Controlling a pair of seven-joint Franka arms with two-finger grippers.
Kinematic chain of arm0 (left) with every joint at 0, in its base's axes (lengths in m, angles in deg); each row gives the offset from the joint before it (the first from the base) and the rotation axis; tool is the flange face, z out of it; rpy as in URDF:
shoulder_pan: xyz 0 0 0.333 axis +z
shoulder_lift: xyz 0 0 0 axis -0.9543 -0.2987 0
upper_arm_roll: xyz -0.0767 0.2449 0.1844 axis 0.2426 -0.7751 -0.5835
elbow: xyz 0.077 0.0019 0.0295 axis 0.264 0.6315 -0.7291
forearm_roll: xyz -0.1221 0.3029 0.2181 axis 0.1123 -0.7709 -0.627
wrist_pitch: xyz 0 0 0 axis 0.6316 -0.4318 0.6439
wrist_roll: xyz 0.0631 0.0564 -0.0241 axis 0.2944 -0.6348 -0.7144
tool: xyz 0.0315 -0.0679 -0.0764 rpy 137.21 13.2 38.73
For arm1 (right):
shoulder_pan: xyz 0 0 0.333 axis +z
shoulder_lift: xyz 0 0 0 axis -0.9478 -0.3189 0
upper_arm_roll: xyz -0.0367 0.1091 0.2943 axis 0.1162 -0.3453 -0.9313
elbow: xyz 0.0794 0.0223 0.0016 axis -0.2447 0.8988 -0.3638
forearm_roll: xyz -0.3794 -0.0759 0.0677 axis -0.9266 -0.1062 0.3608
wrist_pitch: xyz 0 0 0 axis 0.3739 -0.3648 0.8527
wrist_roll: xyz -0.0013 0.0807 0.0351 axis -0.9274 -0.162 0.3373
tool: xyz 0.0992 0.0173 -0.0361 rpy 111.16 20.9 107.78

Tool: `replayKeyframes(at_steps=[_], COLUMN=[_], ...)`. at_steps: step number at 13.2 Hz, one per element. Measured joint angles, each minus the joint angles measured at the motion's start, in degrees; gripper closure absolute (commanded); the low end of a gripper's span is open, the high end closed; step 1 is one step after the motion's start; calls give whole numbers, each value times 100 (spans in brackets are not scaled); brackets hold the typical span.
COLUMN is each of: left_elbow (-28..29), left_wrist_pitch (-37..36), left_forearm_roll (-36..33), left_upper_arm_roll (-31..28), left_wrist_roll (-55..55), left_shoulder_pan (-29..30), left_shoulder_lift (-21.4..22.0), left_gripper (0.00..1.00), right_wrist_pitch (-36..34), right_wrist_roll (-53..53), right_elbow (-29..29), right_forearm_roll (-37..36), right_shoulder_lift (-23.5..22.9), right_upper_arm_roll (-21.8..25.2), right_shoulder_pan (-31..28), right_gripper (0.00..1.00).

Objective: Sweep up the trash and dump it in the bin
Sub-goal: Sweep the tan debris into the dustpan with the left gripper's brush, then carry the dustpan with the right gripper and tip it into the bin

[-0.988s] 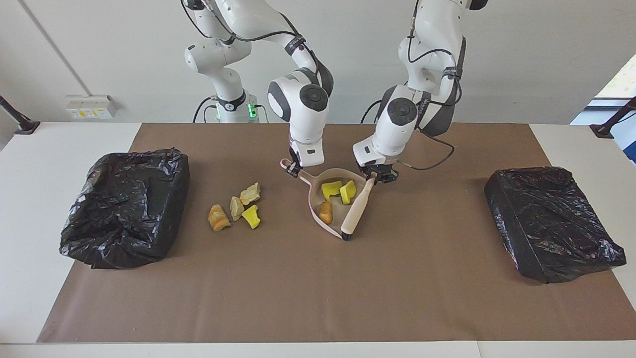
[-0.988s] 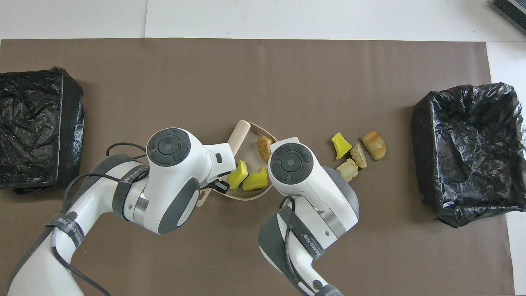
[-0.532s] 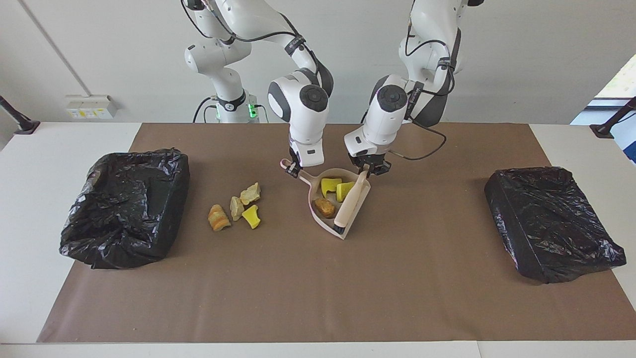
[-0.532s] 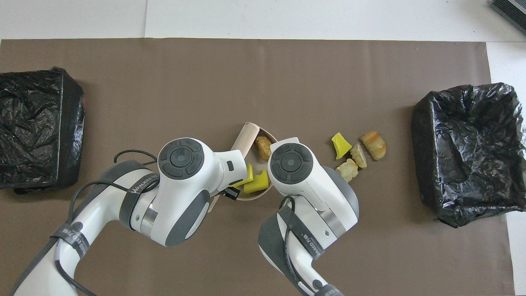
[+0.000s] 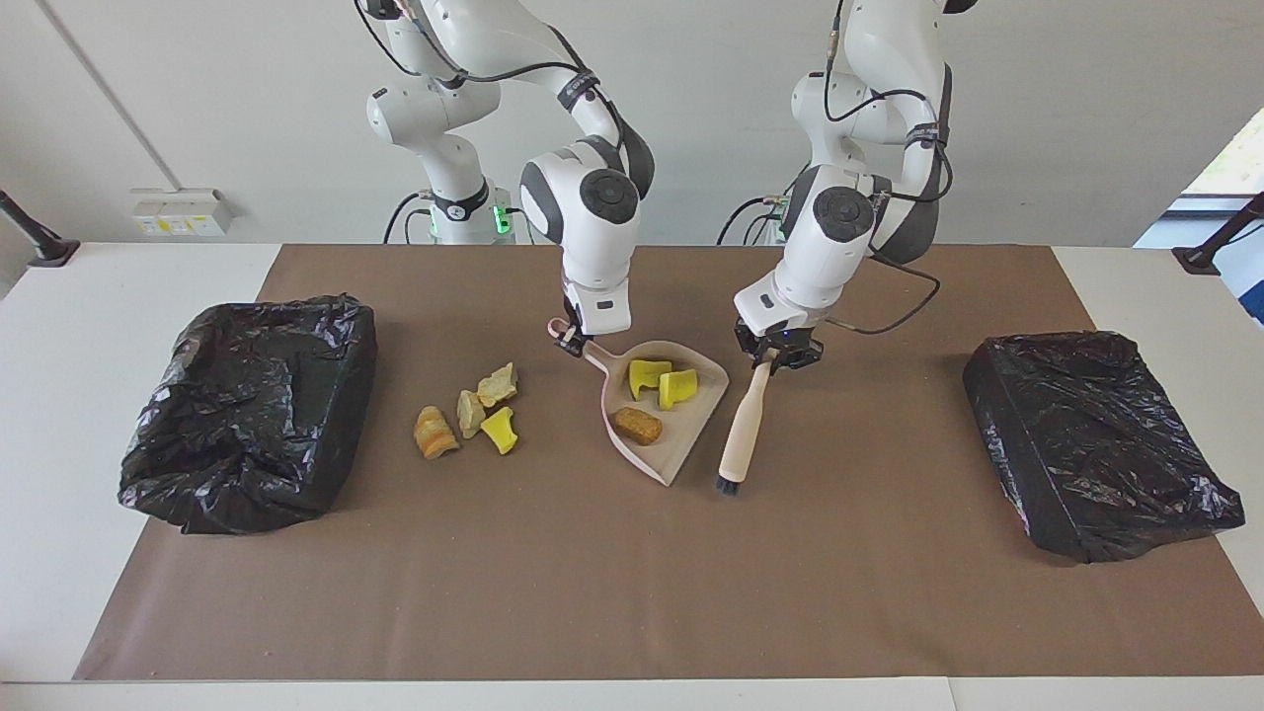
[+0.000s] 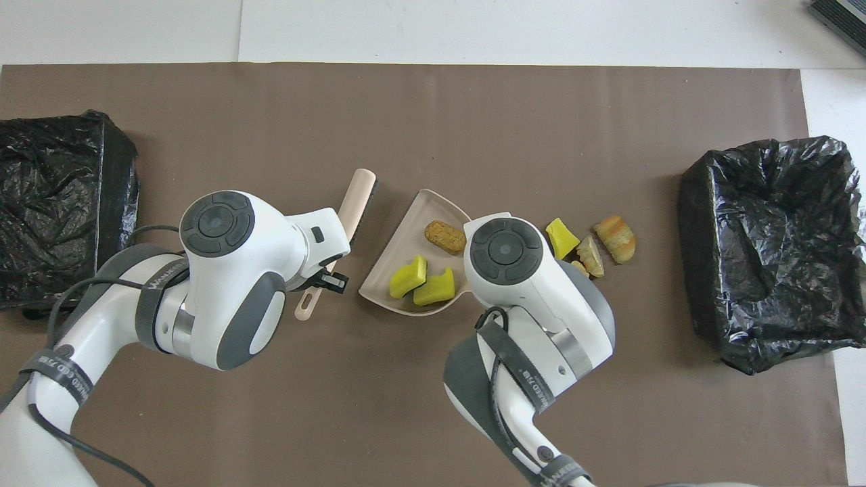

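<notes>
My right gripper is shut on the handle of the beige dustpan. In the pan lie two yellow sponge pieces and one orange-brown lump; they also show in the overhead view. My left gripper is shut on the handle of the beige brush, which slants down beside the pan, toward the left arm's end, bristles at the mat. Several more scraps of trash lie together on the mat beside the pan, toward the right arm's end.
A bin lined with a black bag stands at the right arm's end of the brown mat. A second black-bagged bin stands at the left arm's end. Both show in the overhead view.
My left gripper has swung the brush out of the dustpan toward the left arm's end. The dustpan and the brown lump inside it are in about the same places as before.
</notes>
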Motion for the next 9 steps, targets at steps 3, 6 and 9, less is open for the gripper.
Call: replayKeyframes(at_steps=[3, 6, 9], left_elbow=[-15, -20, 225], left_wrist_pitch=[-29, -596, -732], left_forearm_roll=[0, 1, 4], left_upper_arm_roll=[-2, 27, 116], left_wrist_roll=[0, -157, -1228], left_shoulder_pan=[42, 30, -439], left_shoulder_lift=[3, 212, 502], left_gripper=[100, 100, 100], right_wrist_pitch=[-578, -1112, -1506], right_wrist_roll=[815, 1667, 2593], right_elbow=[-102, -306, -599], right_forearm_roll=[0, -1, -8], right_shoulder_lift=[540, 977, 1195], right_upper_arm_roll=[28, 59, 86], right_shoulder_pan=[-765, -1530, -2459], right_gripper=[100, 100, 100])
